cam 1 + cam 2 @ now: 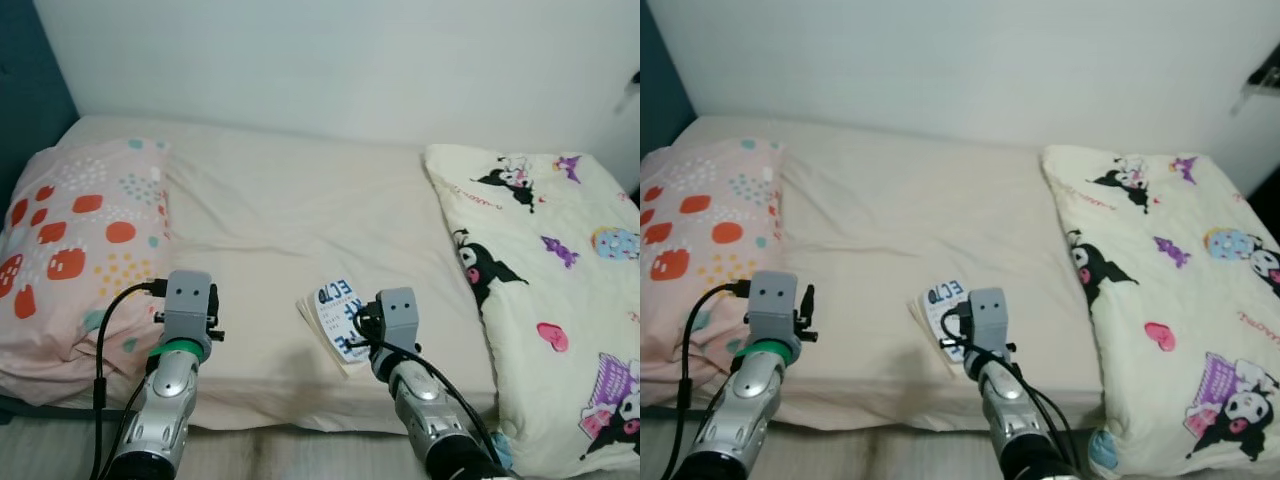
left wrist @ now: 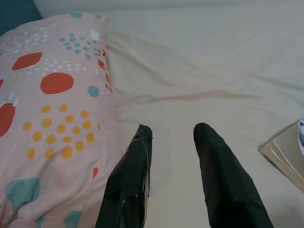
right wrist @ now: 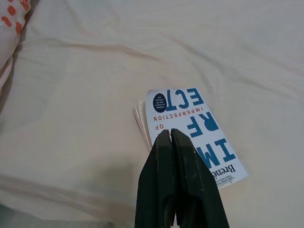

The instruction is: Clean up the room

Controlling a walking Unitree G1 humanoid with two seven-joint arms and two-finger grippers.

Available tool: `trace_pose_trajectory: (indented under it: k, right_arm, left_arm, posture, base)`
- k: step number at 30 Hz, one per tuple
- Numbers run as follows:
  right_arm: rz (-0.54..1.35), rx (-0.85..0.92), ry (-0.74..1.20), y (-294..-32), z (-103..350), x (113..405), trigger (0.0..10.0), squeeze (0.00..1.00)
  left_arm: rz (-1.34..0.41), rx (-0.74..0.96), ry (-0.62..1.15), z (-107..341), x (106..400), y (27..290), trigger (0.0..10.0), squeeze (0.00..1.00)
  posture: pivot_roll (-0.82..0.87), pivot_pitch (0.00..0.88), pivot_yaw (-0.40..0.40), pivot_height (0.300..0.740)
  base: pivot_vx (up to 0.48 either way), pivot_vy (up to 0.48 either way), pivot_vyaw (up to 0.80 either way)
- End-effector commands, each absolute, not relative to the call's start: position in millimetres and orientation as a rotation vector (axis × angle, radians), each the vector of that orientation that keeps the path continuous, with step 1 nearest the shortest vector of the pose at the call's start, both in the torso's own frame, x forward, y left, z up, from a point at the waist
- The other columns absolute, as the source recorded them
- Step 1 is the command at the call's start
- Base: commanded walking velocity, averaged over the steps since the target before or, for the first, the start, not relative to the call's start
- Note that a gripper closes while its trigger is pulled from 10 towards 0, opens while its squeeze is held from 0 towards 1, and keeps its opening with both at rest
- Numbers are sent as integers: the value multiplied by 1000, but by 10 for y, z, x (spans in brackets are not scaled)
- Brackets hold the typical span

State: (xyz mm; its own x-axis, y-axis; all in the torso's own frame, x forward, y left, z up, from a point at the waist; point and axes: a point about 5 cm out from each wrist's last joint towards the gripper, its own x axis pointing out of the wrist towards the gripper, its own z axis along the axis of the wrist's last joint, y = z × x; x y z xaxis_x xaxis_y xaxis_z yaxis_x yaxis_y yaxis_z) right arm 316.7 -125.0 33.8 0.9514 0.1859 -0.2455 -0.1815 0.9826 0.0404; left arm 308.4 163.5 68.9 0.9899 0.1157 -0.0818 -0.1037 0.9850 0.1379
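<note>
A cream sheet (image 1: pixel 300 220) carries a pink pillow (image 1: pixel 70 250) dotted red, yellow and teal, a pale yellow quilt (image 1: pixel 560 300) printed with black-and-white cartoon figures, and a white book (image 3: pixel 194 133) lettered in blue with what looks like a red line.

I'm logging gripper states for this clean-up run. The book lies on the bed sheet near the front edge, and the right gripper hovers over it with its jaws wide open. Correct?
Not quite. The book does lie on the bed sheet near the front edge, with the right gripper over it, but its jaws are shut, pressed together with no gap, as the right wrist view shows.
</note>
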Motion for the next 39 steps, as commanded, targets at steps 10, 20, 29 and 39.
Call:
trace_pose_trajectory:
  k: [10, 20, 29, 39]
  right_arm:
    - [165, 57, 273, -1307, 294, 3140, 10000, 0]
    - [166, 72, 270, -1310, 297, 3139, 10000, 0]
    - [166, 81, 270, -1317, 292, 3133, 10000, 0]
    - [164, 86, 270, -1321, 286, 3124, 10000, 0]
  left_arm:
    - [107, 129, 116, 615, 3052, 1611, 10000, 0]
    - [105, 124, 119, 606, 3044, 1598, 10000, 0]
    - [98, 123, 123, 595, 3037, 1587, 10000, 0]
    - [93, 124, 127, 587, 3028, 1582, 10000, 0]
  posture:
    - [29, 0, -7, 735]
    - [26, 0, -8, 695]
    - [24, 0, -7, 660]
    - [25, 0, -5, 620]
  base:
    - [0, 0, 0]
    - [0, 0, 0]
    - [0, 0, 0]
    - [0, 0, 0]
